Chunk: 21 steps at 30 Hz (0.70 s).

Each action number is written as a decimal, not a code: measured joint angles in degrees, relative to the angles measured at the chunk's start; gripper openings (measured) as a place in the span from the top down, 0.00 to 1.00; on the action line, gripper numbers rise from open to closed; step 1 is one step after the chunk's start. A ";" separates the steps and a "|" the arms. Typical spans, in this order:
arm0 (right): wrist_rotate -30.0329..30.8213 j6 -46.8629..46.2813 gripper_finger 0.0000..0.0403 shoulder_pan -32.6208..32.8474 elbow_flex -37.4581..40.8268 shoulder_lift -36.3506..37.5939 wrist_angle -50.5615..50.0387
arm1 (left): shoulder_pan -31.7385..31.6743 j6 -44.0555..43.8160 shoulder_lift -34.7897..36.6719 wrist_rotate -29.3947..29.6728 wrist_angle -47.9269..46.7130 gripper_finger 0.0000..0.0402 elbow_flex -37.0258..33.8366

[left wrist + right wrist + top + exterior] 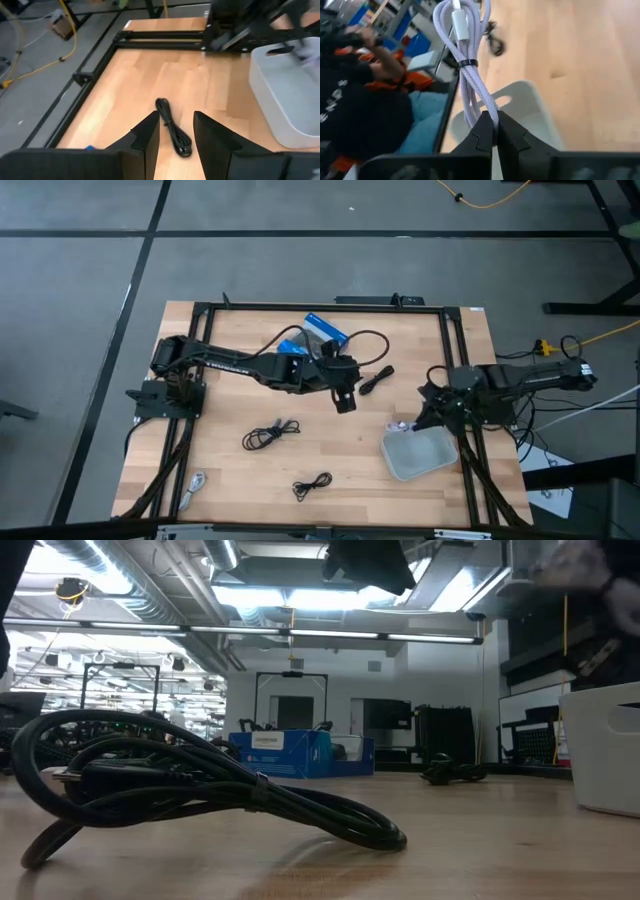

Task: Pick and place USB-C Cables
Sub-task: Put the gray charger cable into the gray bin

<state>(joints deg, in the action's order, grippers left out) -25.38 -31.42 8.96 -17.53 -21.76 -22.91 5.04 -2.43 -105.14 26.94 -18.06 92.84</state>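
Grey floor (80, 330) with dark seams, yellow wire (490, 198), bright ceiling lights (340, 595)

I see my left gripper (345, 401) over the table's (230, 480) middle, near a black cable (376, 380) and the blue box (322, 334).

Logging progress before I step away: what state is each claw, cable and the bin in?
Left claw: open, over folded black cable.
Right claw: shut on pale cable, above grey bin.
Folded black cable: flat on table, ungrasped.
Middle black coil: loose on table.
Front black coil: loose on table.
Second pale cable: lying on table.
Grey bin: upright.
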 joint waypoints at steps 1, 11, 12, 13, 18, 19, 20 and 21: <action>0.13 -0.01 0.98 0.98 -1.64 0.01 -2.08 | 0.00 -0.16 0.00 0.61 -0.14 0.72 -0.01; 9.98 -12.01 0.98 11.43 -7.41 -0.45 -19.96 | -0.02 -0.24 0.00 1.55 -2.88 0.72 -0.01; 10.19 -13.70 0.98 12.54 -6.75 -0.81 -19.48 | -0.02 -0.04 0.00 1.54 -3.51 0.72 -0.01; 10.40 -15.32 0.98 13.65 -6.16 -1.23 -18.63 | -0.04 0.06 0.00 1.57 -4.15 0.72 -0.01; 10.32 -23.02 0.98 19.31 -5.10 -4.51 -12.93 | -0.26 0.02 0.00 1.58 -7.46 0.72 -0.01; 10.29 -24.26 0.98 20.50 -5.10 -5.32 -11.60 | -0.28 0.02 0.00 1.58 -7.76 0.72 -0.01; 10.30 -25.50 0.98 21.77 -5.10 -6.15 -10.44 | -0.39 0.02 0.00 1.63 -8.14 0.72 -0.01; 10.40 -26.62 0.98 22.97 -5.10 -7.01 -9.54 | -0.48 0.02 0.00 1.80 -8.48 0.72 -0.01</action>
<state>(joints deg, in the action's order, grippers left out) -14.98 -58.05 31.93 -22.63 -28.77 -32.46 4.56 -2.42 -105.14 28.74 -26.54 92.84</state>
